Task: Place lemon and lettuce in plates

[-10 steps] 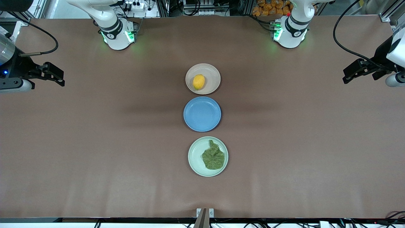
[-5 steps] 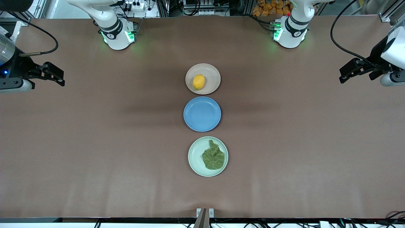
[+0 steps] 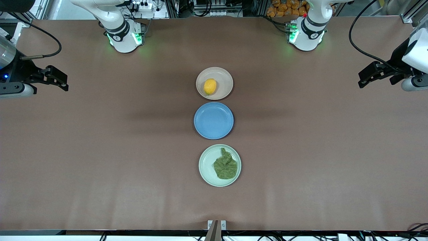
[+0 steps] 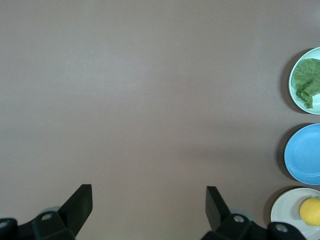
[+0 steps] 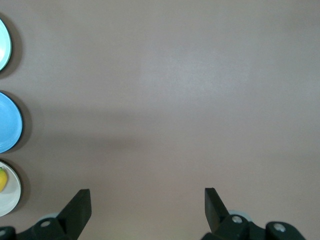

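Note:
The yellow lemon (image 3: 210,86) lies in the beige-pink plate (image 3: 224,75), the plate closest to the robots' bases. The crinkled green lettuce (image 3: 225,166) lies in the mint plate (image 3: 204,164), the one nearest the front camera. My left gripper (image 3: 361,80) hangs open and empty over bare table at the left arm's end. My right gripper (image 3: 66,82) hangs open and empty over the right arm's end. In the left wrist view the open left gripper (image 4: 148,192) frames only tabletop, with the lettuce (image 4: 306,80) and lemon (image 4: 311,211) at the edge. The right gripper (image 5: 147,192) frames bare table too.
An empty blue plate (image 3: 214,120) sits between the two task plates in one row at the table's middle. Brown tabletop (image 3: 301,150) stretches wide on both sides of the row. Cables trail from both wrists near the table's ends.
My left gripper has shifted slightly toward the table's middle. The right arm, the plates, the lemon and the lettuce have not moved.

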Controlling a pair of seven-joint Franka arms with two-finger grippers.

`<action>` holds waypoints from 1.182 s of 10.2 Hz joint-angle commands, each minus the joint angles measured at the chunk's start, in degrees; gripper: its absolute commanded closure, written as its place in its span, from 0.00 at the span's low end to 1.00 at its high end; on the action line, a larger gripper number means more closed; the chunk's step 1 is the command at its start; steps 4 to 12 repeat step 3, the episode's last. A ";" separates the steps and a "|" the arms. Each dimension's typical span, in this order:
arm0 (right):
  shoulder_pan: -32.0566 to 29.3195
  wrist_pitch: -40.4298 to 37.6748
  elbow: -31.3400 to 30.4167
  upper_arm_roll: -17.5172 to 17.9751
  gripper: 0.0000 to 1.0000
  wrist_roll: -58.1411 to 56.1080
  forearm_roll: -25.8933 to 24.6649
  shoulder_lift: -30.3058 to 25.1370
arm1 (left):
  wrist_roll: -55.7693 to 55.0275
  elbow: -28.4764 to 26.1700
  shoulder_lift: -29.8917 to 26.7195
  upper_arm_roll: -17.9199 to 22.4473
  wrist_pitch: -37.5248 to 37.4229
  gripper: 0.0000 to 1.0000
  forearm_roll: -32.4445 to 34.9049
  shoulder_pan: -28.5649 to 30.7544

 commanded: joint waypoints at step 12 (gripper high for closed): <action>-0.87 -0.54 0.19 0.60 0.00 -0.69 -0.66 -0.06 | 1.55 0.77 0.21 -0.12 -0.04 0.00 -0.79 0.60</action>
